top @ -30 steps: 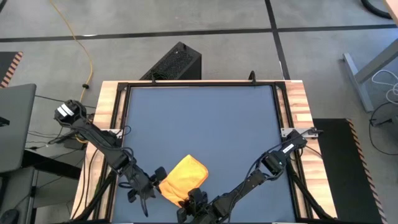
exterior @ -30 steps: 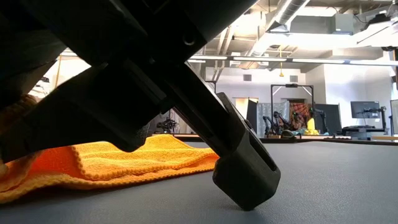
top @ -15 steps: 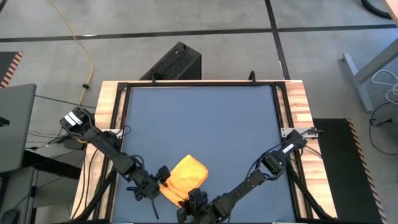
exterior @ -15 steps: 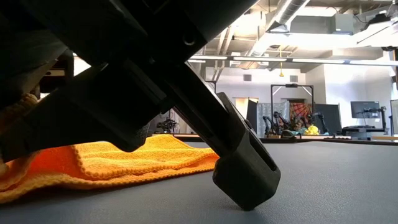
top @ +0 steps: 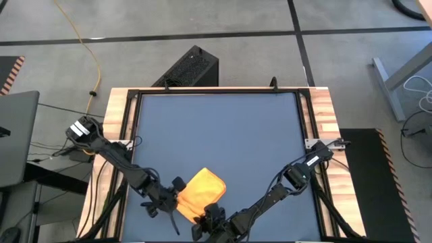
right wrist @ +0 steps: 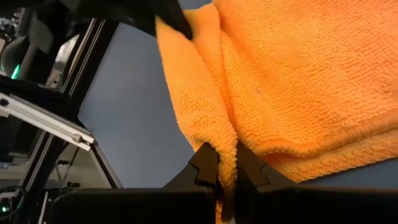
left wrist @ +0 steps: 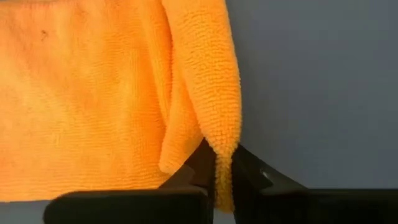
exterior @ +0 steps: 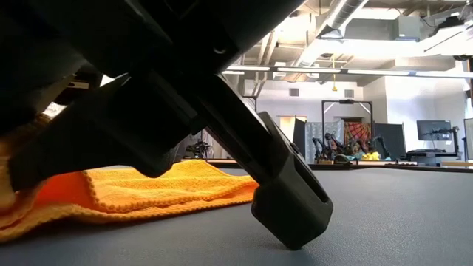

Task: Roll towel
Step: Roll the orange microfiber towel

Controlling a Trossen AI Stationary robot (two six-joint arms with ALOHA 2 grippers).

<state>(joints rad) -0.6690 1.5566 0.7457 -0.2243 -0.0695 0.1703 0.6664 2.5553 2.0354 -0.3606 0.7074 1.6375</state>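
The yellow towel point(top: 200, 191) lies crumpled and partly folded near the table's near edge, left of centre, and it also shows in the low view point(exterior: 148, 192). My left gripper point(top: 173, 197) is at the towel's left edge, shut on the cloth point(left wrist: 222, 163). My right gripper point(top: 208, 214) is at the towel's near edge, likewise shut on it point(right wrist: 227, 158). Dark arm parts fill most of the low view and hide the towel's left part there. My left gripper pinches a raised ridge of cloth at the towel's left edge point(left wrist: 219, 144) between its two fingers. It comes slanting down from the table's left. One layer or several, I cannot tell. The rest of the towel lies slack on the table. My right gripper pinches a folded ridge at the towel's near edge point(right wrist: 225, 144) between its two fingers. It comes slanting down from the near right. The cloth rises a little into the fingers, and the rest lies on the tabletop.
The dark blue tabletop point(top: 216, 128) stretches bare toward the far edge, framed by black rails point(top: 317, 115). A black box point(top: 191, 67) stands on the floor beyond the far edge. A grey device point(top: 13, 135) sits off the table's left side.
My left gripper has gone down and toward the table's right, in to the towel's left edge. The towel's left end now stands a little higher in the low view. The right arm has kept still.
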